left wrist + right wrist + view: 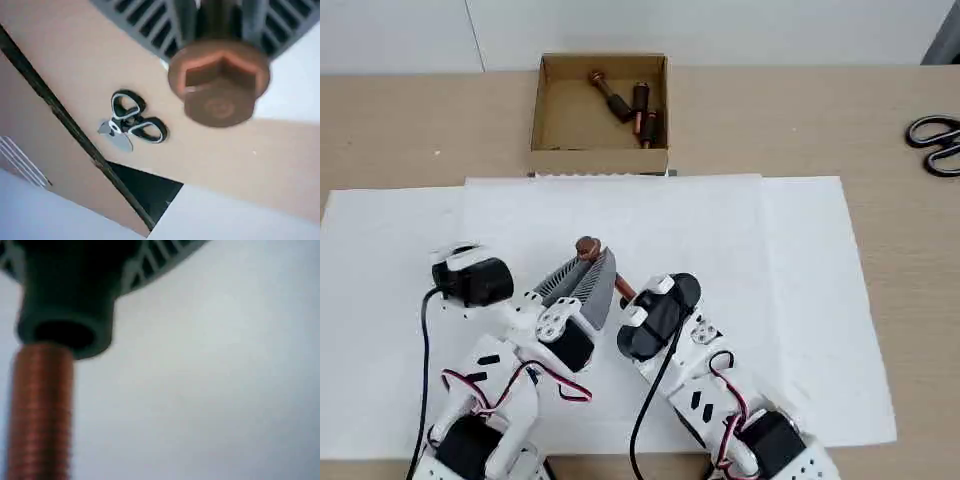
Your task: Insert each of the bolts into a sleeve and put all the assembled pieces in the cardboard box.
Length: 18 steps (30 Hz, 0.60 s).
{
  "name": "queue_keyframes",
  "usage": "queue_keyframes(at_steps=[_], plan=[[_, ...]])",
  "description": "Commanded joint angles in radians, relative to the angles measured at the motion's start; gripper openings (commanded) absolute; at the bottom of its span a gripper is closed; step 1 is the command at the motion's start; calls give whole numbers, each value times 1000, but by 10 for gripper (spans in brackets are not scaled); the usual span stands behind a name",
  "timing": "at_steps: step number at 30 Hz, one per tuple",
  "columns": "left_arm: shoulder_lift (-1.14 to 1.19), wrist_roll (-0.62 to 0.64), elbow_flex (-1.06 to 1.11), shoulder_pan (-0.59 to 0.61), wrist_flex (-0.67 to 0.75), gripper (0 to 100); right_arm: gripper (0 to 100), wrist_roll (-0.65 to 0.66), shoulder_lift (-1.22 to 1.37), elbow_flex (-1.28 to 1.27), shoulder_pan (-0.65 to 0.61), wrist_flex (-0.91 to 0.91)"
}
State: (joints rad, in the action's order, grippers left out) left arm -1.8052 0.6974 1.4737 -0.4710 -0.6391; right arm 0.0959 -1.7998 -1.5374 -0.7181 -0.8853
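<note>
My left gripper [586, 274] is shut on a copper bolt [587, 247] over the white paper, near the middle front of the table. In the left wrist view the bolt's hex head [219, 82] sticks out between the grey fingers [145, 20]. The right gripper [632, 300] sits close beside it, shut on a dark sleeve [65, 305]. The bolt's threaded end [40, 410] meets the sleeve's opening; a bit of thread [623, 288] shows between the two grippers. The cardboard box [600, 160] at the back holds three assembled pieces [630, 102].
A large white paper sheet [800, 300] covers the table's front half. Black scissors [935, 143] lie at the far right edge of the table, and the scissors [132, 122] also appear in the left wrist view.
</note>
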Motion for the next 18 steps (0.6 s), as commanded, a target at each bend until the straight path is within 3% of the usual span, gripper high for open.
queue_keyframes(at_steps=[1, 18], plan=[[-12, -48, -5, -3, 32, 6, 2, -2, -8, 51, -8, 22], [-12, -58, 67, -14, 25, 6, 2, -2, -10, 92, -8, 27]])
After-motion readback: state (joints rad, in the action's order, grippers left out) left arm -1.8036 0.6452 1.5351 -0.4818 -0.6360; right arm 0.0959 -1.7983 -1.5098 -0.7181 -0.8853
